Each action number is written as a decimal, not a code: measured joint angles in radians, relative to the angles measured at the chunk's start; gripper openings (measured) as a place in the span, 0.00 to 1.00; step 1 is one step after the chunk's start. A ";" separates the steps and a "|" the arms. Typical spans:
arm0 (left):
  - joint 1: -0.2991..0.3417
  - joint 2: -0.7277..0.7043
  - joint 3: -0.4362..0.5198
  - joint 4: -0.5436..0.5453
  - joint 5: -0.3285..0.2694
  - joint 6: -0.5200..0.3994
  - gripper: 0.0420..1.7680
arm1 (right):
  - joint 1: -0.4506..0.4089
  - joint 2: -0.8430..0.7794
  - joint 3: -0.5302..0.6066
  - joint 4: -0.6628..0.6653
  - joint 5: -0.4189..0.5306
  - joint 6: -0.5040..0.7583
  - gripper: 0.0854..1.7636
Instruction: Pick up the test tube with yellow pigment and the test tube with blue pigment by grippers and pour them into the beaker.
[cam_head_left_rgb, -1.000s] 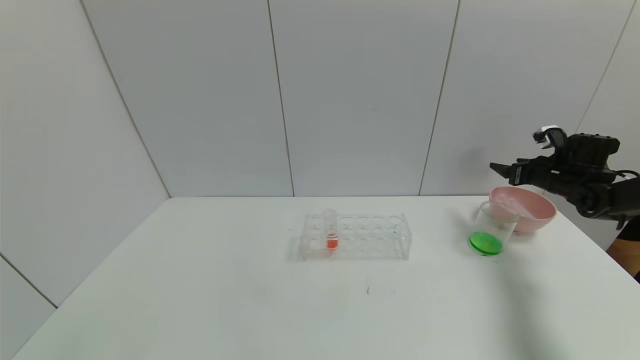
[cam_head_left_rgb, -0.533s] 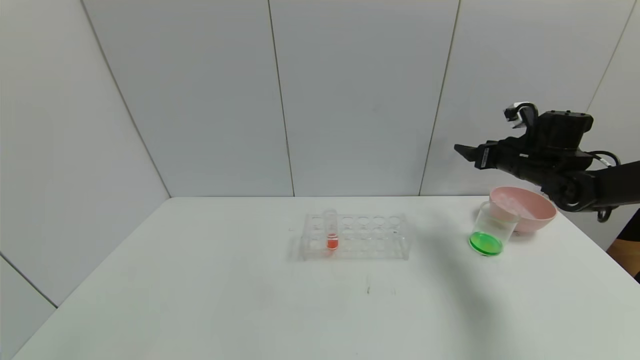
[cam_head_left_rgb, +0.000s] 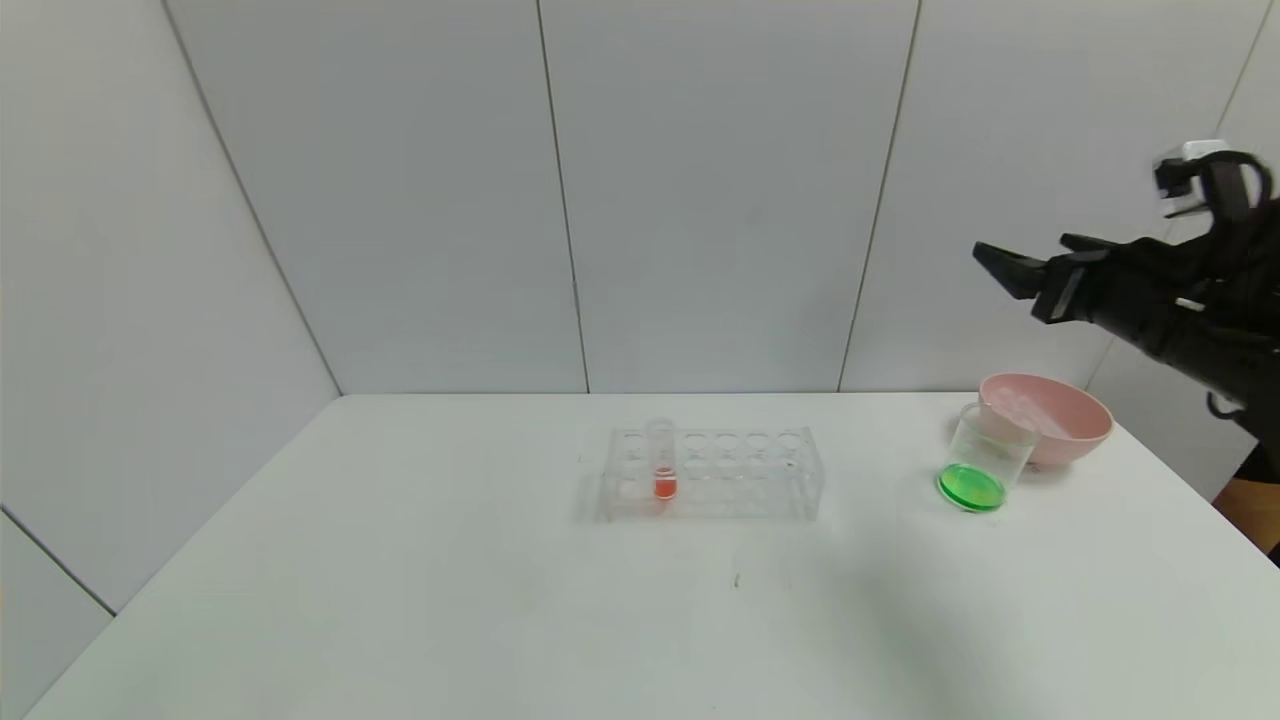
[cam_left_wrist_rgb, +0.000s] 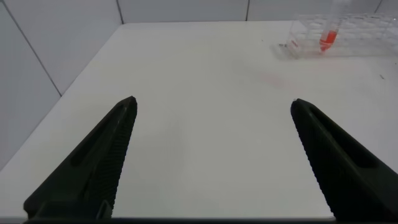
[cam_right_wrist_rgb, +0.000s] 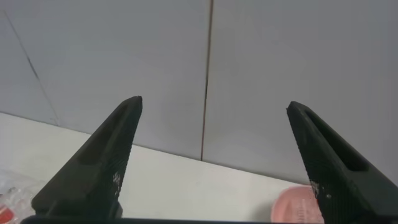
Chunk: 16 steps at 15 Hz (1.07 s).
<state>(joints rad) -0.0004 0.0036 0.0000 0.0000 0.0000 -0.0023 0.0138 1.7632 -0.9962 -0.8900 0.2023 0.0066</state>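
The right hand (cam_head_left_rgb: 1030, 272) hangs empty with its jaws spread wide, high above the beaker (cam_head_left_rgb: 985, 458), which holds green liquid beside the pink bowl (cam_head_left_rgb: 1060, 415) on the counter (cam_head_left_rgb: 400, 600). Both pours appear complete; no yellow or blue tube is distinguishable, only the red tube (cam_head_left_rgb: 662, 460) in the rack (cam_head_left_rgb: 760, 470). The left hand (cam_left_wrist_rgb: 211, 155), also open and empty, hovers over bare counter, so the next move is judged a retreat to rest.

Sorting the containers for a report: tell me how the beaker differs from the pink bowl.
The beaker is clear, straight-walled and narrow; the pink bowl is opaque, rounded and wider. The beaker holds green liquid at its bottom; the bowl shows clear slender items inside, hard to identify. Both stand open-topped, side by side on the table, at its right.
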 joint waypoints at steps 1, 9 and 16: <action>0.000 0.000 0.000 0.000 0.000 0.000 1.00 | -0.017 -0.080 0.066 -0.022 0.002 0.001 0.94; 0.000 0.000 0.000 0.000 0.000 0.000 1.00 | -0.188 -0.736 0.498 -0.061 0.115 0.130 0.96; 0.000 0.000 0.000 0.000 0.000 0.000 1.00 | -0.240 -1.176 0.658 0.130 0.222 0.214 0.96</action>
<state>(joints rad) -0.0004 0.0036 0.0000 0.0004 0.0000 -0.0028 -0.2260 0.5872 -0.3381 -0.7604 0.4240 0.2206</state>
